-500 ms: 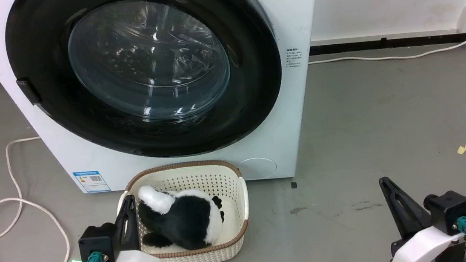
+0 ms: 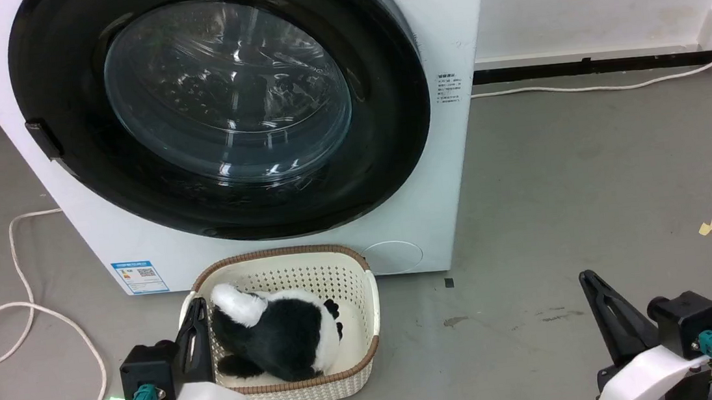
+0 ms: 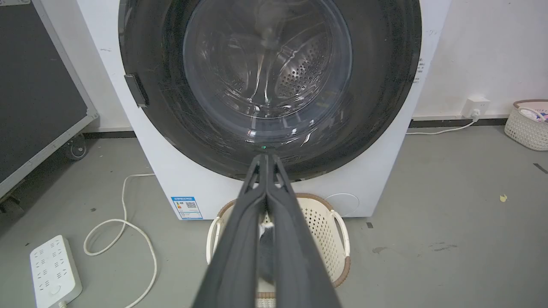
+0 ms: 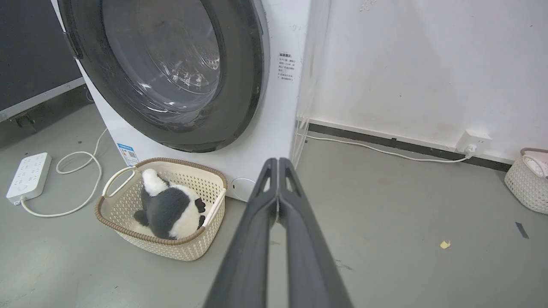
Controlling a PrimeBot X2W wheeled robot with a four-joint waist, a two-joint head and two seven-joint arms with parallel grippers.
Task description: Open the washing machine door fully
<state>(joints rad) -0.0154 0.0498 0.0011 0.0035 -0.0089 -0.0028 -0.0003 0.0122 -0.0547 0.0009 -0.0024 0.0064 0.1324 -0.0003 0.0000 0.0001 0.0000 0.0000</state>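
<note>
The white washing machine [image 2: 444,34] [image 3: 141,141] [image 4: 278,115] stands ahead on the grey floor. Its round black-rimmed door [image 2: 223,108] [image 3: 269,81] [image 4: 167,68] with the clear glass centre lies flat against the front, closed, with a small black handle [image 2: 44,140] [image 3: 135,90] on its left rim. My left gripper [image 2: 196,307] [image 3: 265,156] is shut and empty, low at the left, over the basket's near left corner. My right gripper [image 2: 587,277] [image 4: 278,160] is shut and empty, low at the right above bare floor. Both are well short of the door.
A cream basket [image 2: 365,290] [image 4: 214,205] holding a black-and-white plush toy [image 2: 277,332] [image 4: 169,209] sits right before the machine. A white cord [image 2: 27,310] and a power strip [image 3: 53,271] lie on the floor at the left. A dark wheeled case [image 3: 38,85] stands further left; another basket [image 4: 526,179] far right.
</note>
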